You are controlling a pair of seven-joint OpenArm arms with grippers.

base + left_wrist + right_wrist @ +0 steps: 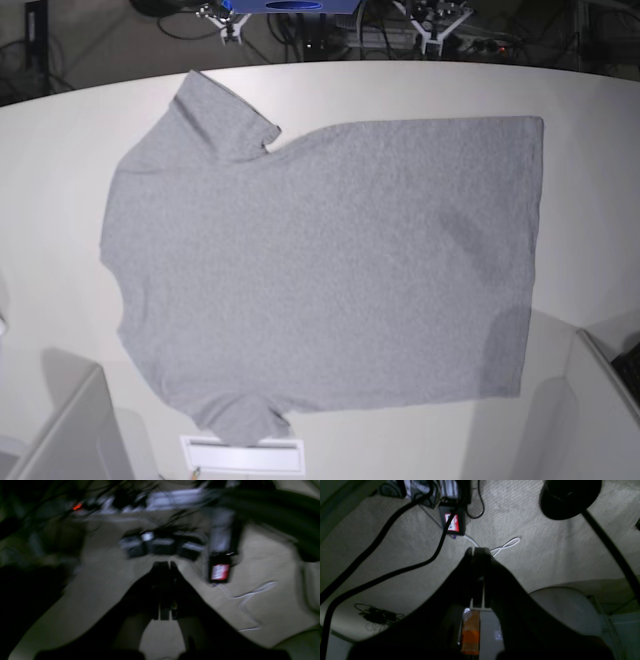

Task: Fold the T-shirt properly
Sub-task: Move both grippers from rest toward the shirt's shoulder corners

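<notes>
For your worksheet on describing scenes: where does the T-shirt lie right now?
In the base view the T-shirt lies spread flat across the middle of the white table, sleeves toward the view's left, hem toward its right.

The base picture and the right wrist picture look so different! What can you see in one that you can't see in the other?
Only the base view shows the grey T-shirt, spread flat with its plain side up on the white table, a sleeve toward the top and the hem at the right.

Only the right wrist view shows the right gripper up close, shut and holding nothing, above a carpeted floor with thick black cables, a looped white cable, and a black box with a red label.

Both share little: neither shows the shirt being touched.
</notes>
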